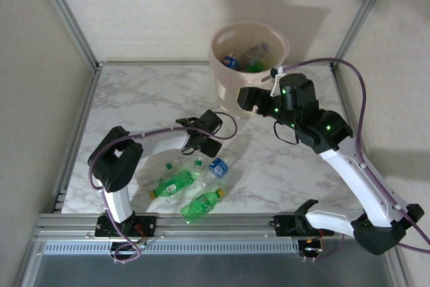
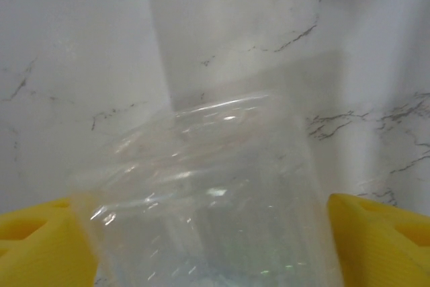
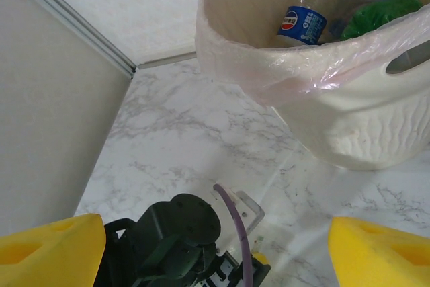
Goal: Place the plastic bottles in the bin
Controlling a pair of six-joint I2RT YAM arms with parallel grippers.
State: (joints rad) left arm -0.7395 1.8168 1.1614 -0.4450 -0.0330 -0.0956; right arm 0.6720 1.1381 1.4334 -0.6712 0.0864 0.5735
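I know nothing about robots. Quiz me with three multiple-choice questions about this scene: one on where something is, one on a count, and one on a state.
1. Where does the bin stand on the table?
A) at the far edge, by the back wall
B) at the near edge, between the arm bases
C) at the left edge, beside the left arm

2. How many green bottles lie on the table?
A) none
B) two
C) five

3. What state is the right gripper in?
A) shut on a green bottle
B) open and empty
C) shut on the bin's rim

Answers:
1 A: the top view shows it at the back of the table.
2 B: a second one lies beside the first, near the front edge.
3 B: its wrist view shows it spread wide, holding nothing.
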